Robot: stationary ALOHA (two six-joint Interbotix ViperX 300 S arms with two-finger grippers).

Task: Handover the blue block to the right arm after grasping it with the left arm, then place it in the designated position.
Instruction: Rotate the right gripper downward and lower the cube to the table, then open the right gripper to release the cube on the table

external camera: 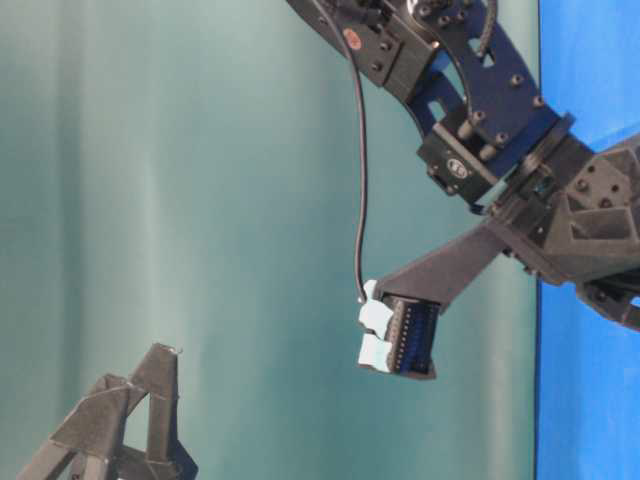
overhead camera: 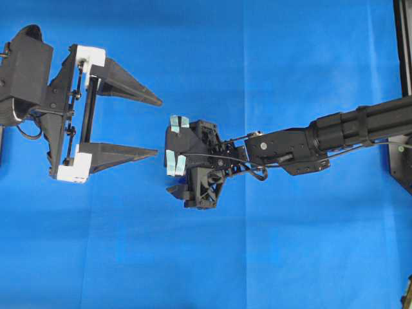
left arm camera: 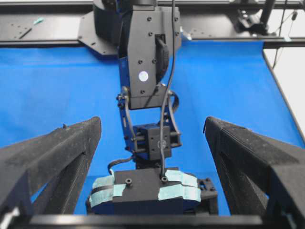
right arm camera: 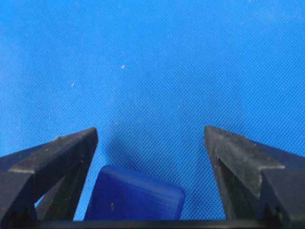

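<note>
Nearly done, I'd say | blue block (right arm camera: 135,193) sits on the blue surface (right arm camera: 152,71) between the right arm's fingers (right arm camera: 62,157) — spread wide, not touching it | left arm (overhead camera: 106,119) fingers wide, empty, well apart | left — right arm still to back off

Blue fabric sheet (overhead camera: 290,257) covers table, faint fold creases; teal-grey backdrop wall (external camera: 200,200); black frame rail (left arm camera: 47,26) behind.

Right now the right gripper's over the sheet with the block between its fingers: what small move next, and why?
Probably lift the right gripper straight up. Its fingers stand apart, and the blue block seems to lie free on the blue sheet, so it looks released.
</note>
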